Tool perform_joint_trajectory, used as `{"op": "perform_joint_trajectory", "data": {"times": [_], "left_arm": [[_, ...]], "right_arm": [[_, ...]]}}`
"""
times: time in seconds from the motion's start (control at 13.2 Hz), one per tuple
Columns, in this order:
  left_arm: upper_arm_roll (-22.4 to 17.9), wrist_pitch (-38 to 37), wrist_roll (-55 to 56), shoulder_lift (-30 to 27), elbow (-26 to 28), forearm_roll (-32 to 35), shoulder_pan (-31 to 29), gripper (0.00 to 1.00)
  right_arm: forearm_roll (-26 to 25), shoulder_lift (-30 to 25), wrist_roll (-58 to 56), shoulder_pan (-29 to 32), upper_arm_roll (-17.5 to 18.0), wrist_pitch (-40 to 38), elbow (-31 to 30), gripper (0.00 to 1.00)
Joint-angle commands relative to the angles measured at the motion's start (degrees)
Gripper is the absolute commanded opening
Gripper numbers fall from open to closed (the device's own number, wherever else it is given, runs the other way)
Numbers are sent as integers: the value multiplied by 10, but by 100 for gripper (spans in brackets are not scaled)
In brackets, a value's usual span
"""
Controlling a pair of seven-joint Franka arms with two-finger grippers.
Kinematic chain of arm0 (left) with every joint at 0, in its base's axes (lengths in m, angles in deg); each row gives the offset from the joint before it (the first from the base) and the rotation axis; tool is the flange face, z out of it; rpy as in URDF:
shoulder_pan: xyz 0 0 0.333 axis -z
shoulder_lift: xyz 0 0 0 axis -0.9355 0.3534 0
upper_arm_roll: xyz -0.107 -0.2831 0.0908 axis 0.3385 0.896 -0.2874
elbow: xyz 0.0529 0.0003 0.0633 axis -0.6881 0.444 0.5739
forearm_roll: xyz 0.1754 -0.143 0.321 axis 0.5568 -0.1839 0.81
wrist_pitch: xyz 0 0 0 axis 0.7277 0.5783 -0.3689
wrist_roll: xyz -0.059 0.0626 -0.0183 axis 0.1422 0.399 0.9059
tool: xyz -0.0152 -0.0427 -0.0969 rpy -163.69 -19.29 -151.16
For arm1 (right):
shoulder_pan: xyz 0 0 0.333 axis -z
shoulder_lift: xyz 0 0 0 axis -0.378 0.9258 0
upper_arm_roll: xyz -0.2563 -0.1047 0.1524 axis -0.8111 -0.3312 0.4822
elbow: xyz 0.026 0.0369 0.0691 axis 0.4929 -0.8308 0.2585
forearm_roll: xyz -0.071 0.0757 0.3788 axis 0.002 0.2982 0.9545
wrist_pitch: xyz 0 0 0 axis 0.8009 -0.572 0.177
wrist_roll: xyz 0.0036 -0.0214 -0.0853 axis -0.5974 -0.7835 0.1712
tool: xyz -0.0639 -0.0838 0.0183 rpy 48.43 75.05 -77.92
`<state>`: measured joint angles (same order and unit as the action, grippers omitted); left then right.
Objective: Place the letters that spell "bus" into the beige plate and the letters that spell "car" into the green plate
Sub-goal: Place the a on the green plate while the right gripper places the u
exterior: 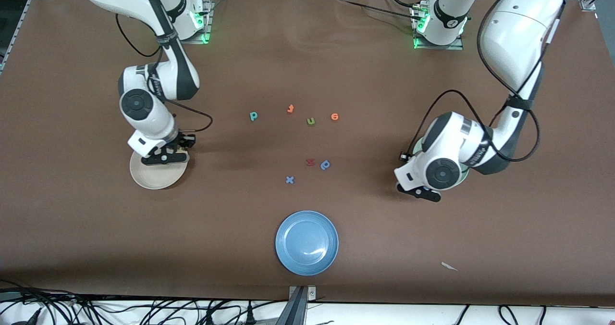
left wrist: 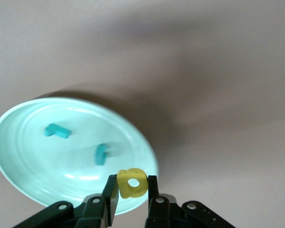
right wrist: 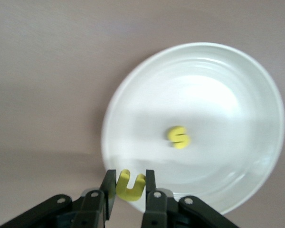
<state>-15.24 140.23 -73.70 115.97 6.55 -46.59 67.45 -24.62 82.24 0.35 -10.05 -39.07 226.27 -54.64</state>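
Right hand (right wrist: 130,192): clamped on the yellow u (right wrist: 129,185), hanging over the rim of the beige plate (exterior: 144,178) at the right arm's end of the worktop.
Beige plate: yellow s (right wrist: 178,137) already lies in it.
Left to fetch: blue b (exterior: 253,116), lying mid-worktop beside the red z (exterior: 290,108).
Left hand (left wrist: 133,190): pinching the yellow a (left wrist: 132,182) over the edge of the green plate (left wrist: 19,161).
Green plate: teal c (left wrist: 101,154) and teal r (left wrist: 57,130) inside.
Progress: "car" needs only a release; "bus" needs the u dropped, then the b.

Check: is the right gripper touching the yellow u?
Touching. The right wrist view shows the right gripper with both fingers pressed on the yellow u, held over the beige plate.
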Motion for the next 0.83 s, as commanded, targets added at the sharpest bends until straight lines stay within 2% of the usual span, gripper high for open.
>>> {"op": "perform_joint_trajectory", "data": {"times": [0.0, 0.08, 0.15, 0.23, 0.3, 0.45, 0.53, 0.61, 0.76], "left_arm": [[6, -4, -42, 1, 17, 25, -27, 29], [7, -4, -38, 2, 17, 24, -28, 72], [7, -4, -37, 1, 17, 23, -29, 99], [7, -4, -37, 1, 17, 22, -31, 99], [7, -4, -36, 1, 16, 21, -30, 99], [7, -4, -37, 0, 16, 19, -32, 100], [7, -5, -37, -1, 13, 19, -31, 100], [8, -5, -37, -5, 10, 19, -29, 100], [11, -5, -39, -35, 8, 15, -32, 100]], "right_arm": [[8, -20, -72, 3, -16, 17, -29, 14], [26, -16, -75, 8, -16, 13, -28, 51], [47, -14, -76, 8, -16, 11, -27, 87], [56, -15, -77, 8, -15, 2, -24, 100], [67, -15, -72, 7, -11, -22, -17, 100], [129, -16, -67, 1, -8, -88, 10, 100], [169, -16, -53, -5, -4, -91, 10, 100], [183, -16, -30, -10, 8, -89, 9, 100], [184, -21, 87, -23, 46, -63, 2, 100]]}}
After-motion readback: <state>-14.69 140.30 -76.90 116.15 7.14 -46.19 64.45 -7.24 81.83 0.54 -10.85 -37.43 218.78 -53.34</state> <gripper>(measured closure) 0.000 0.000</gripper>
